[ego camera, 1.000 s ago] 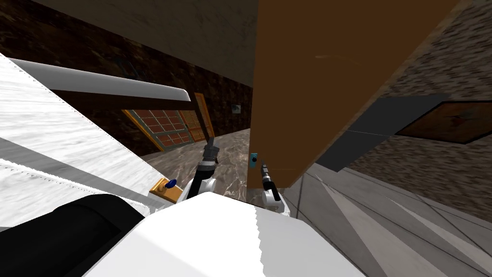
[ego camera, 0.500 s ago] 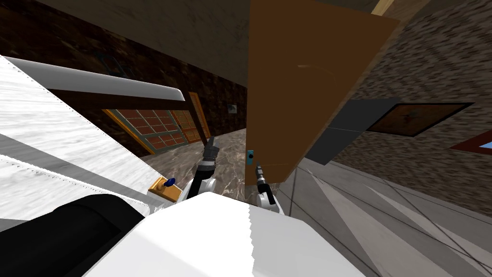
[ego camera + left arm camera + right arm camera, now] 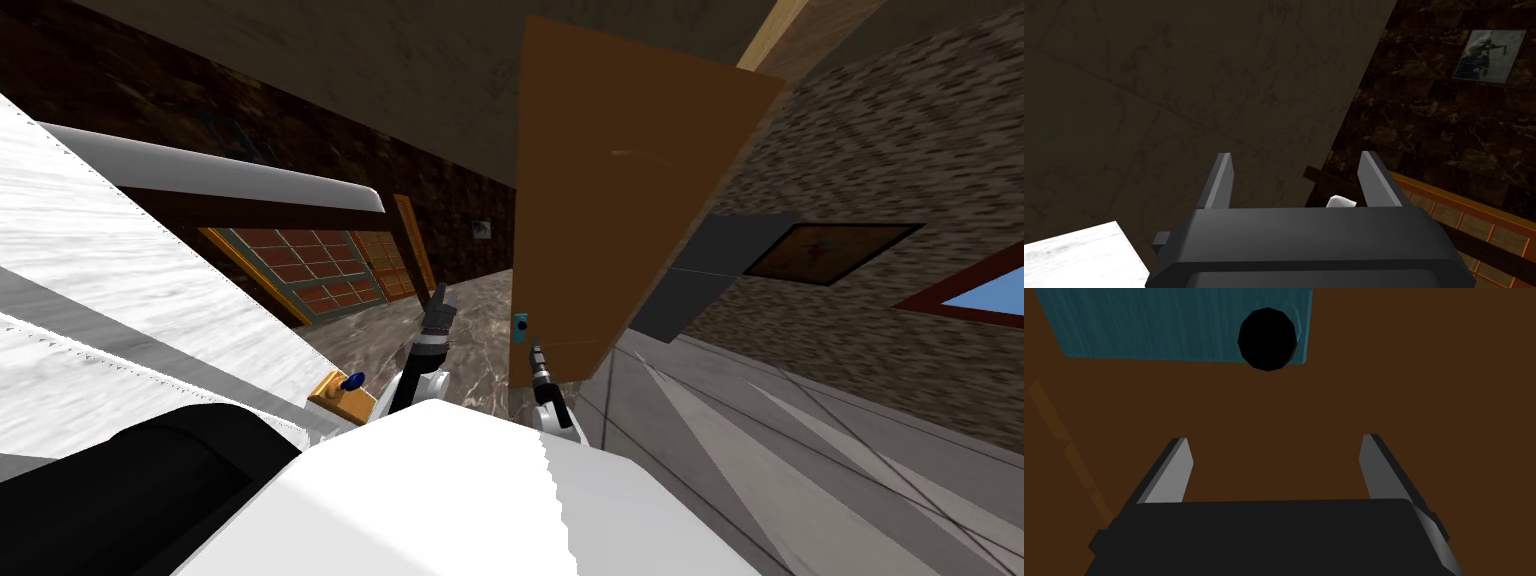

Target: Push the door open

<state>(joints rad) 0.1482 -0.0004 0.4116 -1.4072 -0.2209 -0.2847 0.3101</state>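
Note:
The brown door (image 3: 620, 200) stands ahead, swung partly away from me, its free edge toward the middle. A teal handle plate (image 3: 520, 327) sits low on that edge. My right gripper (image 3: 537, 355) is just below the plate, at the door's face. In the right wrist view its open fingers (image 3: 1174, 468) point at the brown door (image 3: 1424, 388), with nothing between them. The teal plate (image 3: 1174, 323) and its round black knob (image 3: 1267, 338) lie just beyond the fingertips. My left gripper (image 3: 438, 300) is raised to the left of the door, and it is open (image 3: 1296, 165).
A white panel (image 3: 100, 300) with an orange plate and blue knob (image 3: 345, 385) stands close on my left. Beyond it a glazed orange-framed door (image 3: 300, 270) meets a marble floor (image 3: 470, 340). Grey floor (image 3: 800, 450), a wall picture (image 3: 830, 250) and a window (image 3: 980, 290) lie right of the door.
The door has swung further away and its face looks narrower. A window has come into view on the right. My right gripper has stayed at the door under the handle plate.

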